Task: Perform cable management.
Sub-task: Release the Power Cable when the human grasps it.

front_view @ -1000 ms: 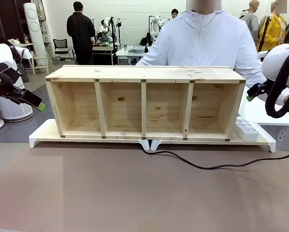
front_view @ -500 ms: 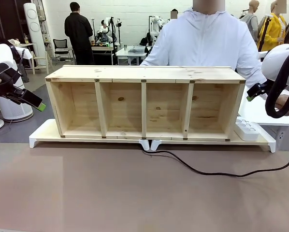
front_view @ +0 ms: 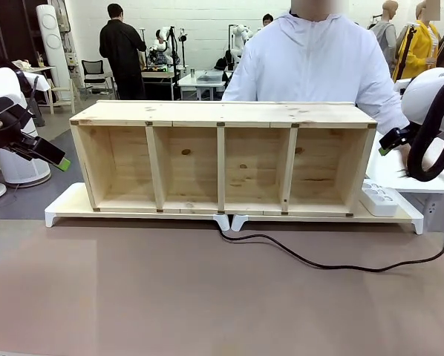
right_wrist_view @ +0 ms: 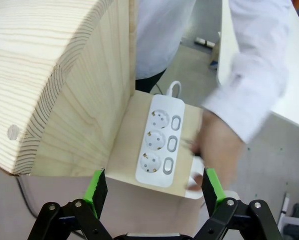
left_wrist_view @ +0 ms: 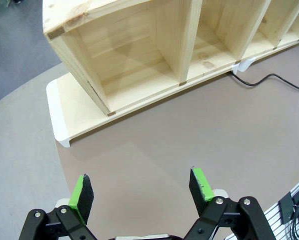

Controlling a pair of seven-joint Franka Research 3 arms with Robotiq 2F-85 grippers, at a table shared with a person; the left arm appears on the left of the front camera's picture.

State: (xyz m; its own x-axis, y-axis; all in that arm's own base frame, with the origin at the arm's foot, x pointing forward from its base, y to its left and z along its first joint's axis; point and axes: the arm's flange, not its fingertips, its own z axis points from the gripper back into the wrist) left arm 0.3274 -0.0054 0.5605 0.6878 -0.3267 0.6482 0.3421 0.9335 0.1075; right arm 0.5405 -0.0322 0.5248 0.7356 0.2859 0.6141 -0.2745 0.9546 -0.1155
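- Item, nearest you: the cable [front_view: 333,261], thin black cord lying loose on the brown table [front_view: 170,297]. It comes out from the gap between the white stand's [front_view: 66,208] two middle feet, sags toward your side, then rises off the table's right edge. Long axis: left to right across the table.
- Item: left gripper [left_wrist_view: 142,187], fingers spread wide with nothing between them, hanging over bare table off the left end of the stand. The cable's near end shows at the upper right of its wrist view [left_wrist_view: 269,80], well apart from the pads.
- Item: wooden shelf [front_view: 222,156], four open compartments, standing on the white stand.
- Item: white power strip [right_wrist_view: 162,142], three sockets, lying on the stand just beside the shelf's right end.
- Item: right gripper [right_wrist_view: 154,192], fingers wide apart and gripping nothing, looking down on the strip.
- Item: the person's hand [right_wrist_view: 217,150], blurred, just beside the strip.
- Judgement for you: the right arm is nearer to the cable's loose run; approach across its length.
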